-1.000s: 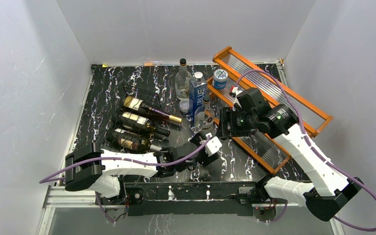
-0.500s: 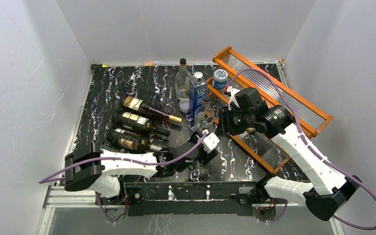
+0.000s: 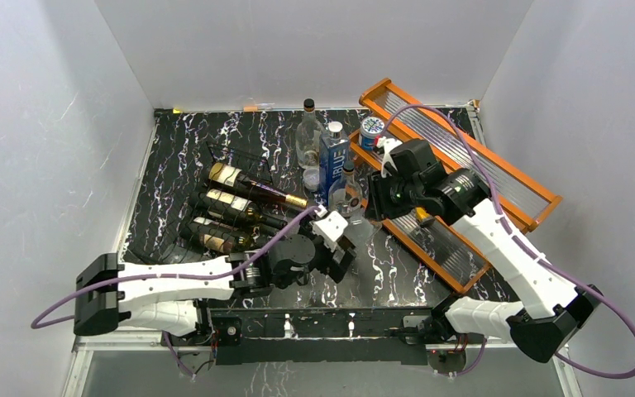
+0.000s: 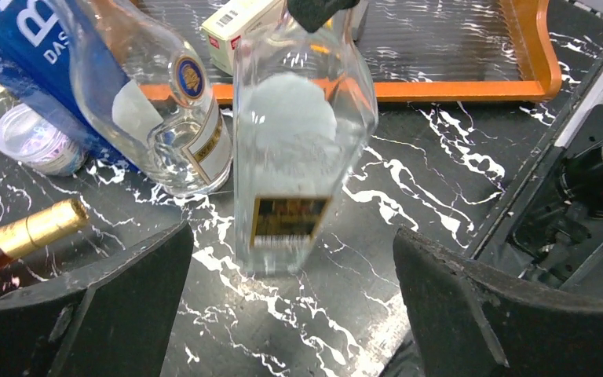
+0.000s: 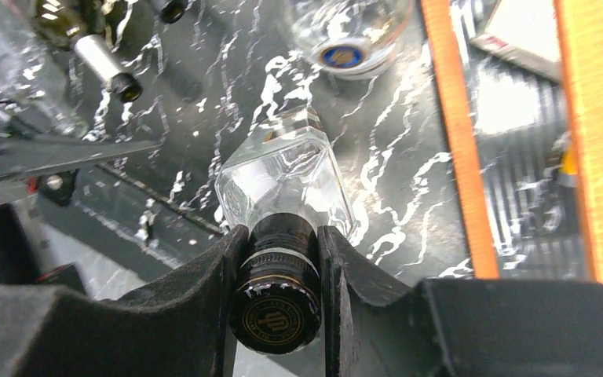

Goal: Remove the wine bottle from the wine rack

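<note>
- The right end effector (image 5: 280,236) is clenched on the black cap (image 5: 276,302) of a clear square bottle (image 4: 298,133). The bottle hangs from it above the bench (image 4: 440,181) at the centre of the left wrist view.
- The left end effector (image 4: 292,239) is released, its jaws spread wide on either side of that bottle and touching nothing.
- The wine bottles (image 3: 252,188) lie on their sides in the wine rack (image 3: 236,157), left of centre in the overhead view. Neither end effector is on them.
- Risk: the only grip is on the cap, so a lift or tilt could let the heavy glass slip or swing.
- Risk: a round clear bottle (image 4: 180,118) stands just beside the square one, and a sideways push would knock the two together.
- Risk: the left arm and its purple cable (image 3: 277,231) run close to the necks of the lower wine bottles, so a sweep could drag one out of its cradle.
- Hard to make out: the thin black wire of the rack is nearly lost against the dark marbled bench.
- Hidden: the lowest wine bottles are partly covered, so their count is unclear.
- Cut off: the left wrist view crops the square bottle's top.
</note>
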